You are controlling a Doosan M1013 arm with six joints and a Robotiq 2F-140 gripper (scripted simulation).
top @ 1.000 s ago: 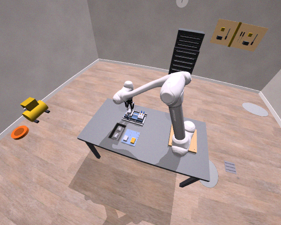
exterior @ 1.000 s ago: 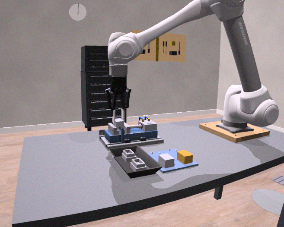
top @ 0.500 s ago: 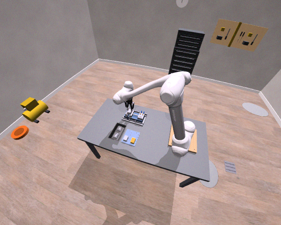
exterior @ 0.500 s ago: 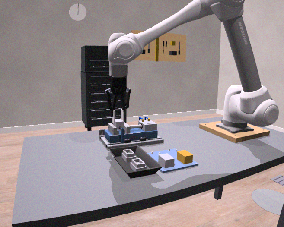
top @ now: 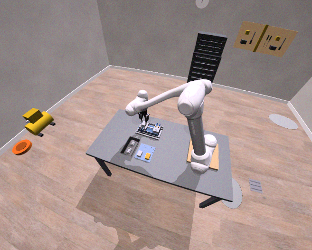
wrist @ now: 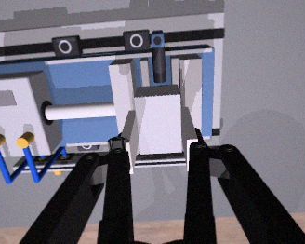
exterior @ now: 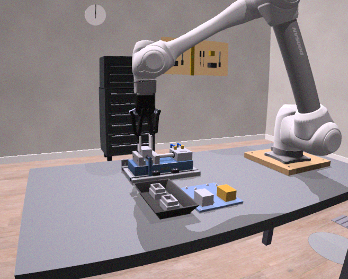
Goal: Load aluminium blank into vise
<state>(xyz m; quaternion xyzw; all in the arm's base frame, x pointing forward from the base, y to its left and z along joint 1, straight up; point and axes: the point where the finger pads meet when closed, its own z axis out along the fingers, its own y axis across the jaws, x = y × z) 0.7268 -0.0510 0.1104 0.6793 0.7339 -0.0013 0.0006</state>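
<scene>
Nearest on the smooth grey tabletop sits a dark, sloped-wall tray holding two pale grey square parts, the front part and the rear part, each with a pocket facing up, set apart from one another. Just beside the tray lies a flat light-blue plate with small pins, carrying two boxy blanks: one matte grey aluminium blank and one yellow brass blank, standing apart.

Behind these is the vise, a blue body on a grey railed base, with pale grey block jaws, a round bright piston rod and two blue hoses with yellow caps. A short dark rod, the stop, reaches into the narrow opening.

Above that opening the black gripper hangs straight down, its pale fingers clenched on a third blank, a plain grey aluminium block held between the vise jaws; whether it rests on the low bars cannot be told.

Farther back a white, rounded arm rises from a wooden base board.
</scene>
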